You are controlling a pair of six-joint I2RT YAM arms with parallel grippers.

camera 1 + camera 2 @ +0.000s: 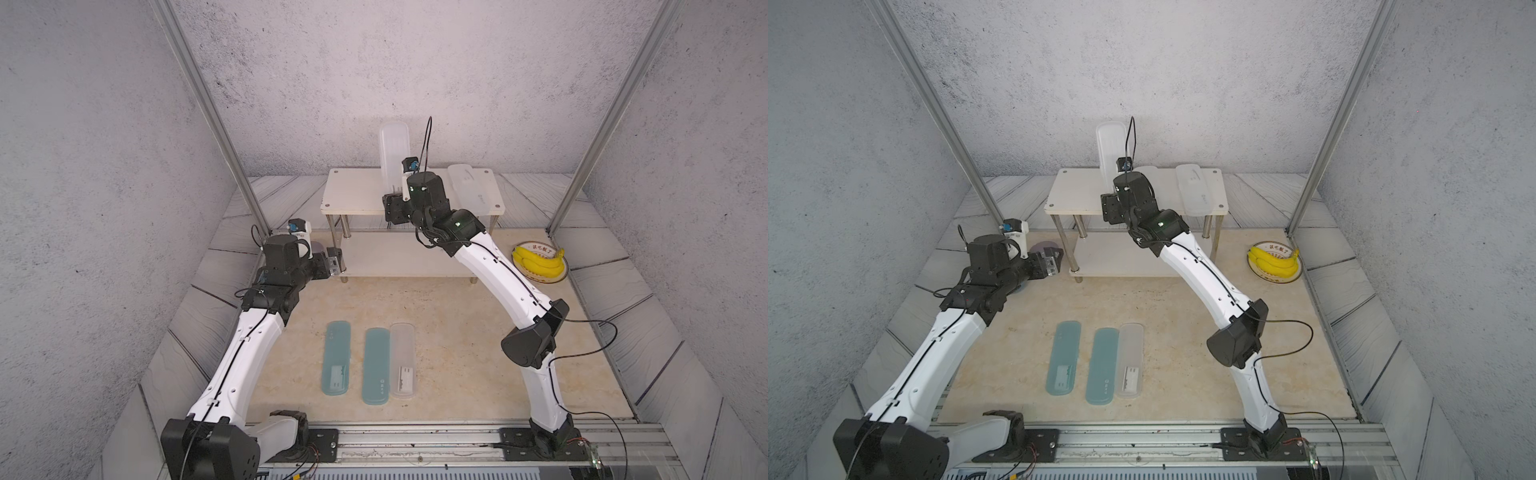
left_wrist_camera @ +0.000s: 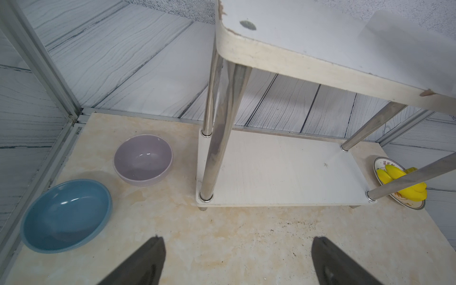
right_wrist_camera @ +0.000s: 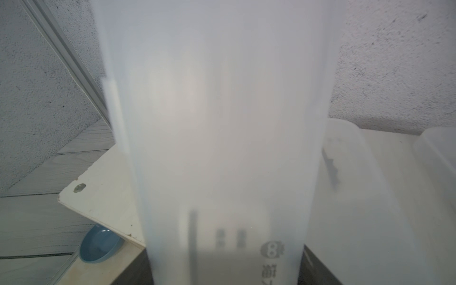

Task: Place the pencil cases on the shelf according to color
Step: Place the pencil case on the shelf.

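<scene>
My right tool (image 1: 1109, 194) holds a frosted case (image 1: 1111, 143) upright over the shelf (image 1: 1075, 193); another case (image 1: 1192, 189) lies flat there.

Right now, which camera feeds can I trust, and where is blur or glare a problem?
Right wrist view: the frosted case fills the frame, out of focus, its print smeared. Left wrist view: sharp, only reflections on the chrome leg. Both top views: sharp, evenly lit, soft shadow under the shelf.
</scene>
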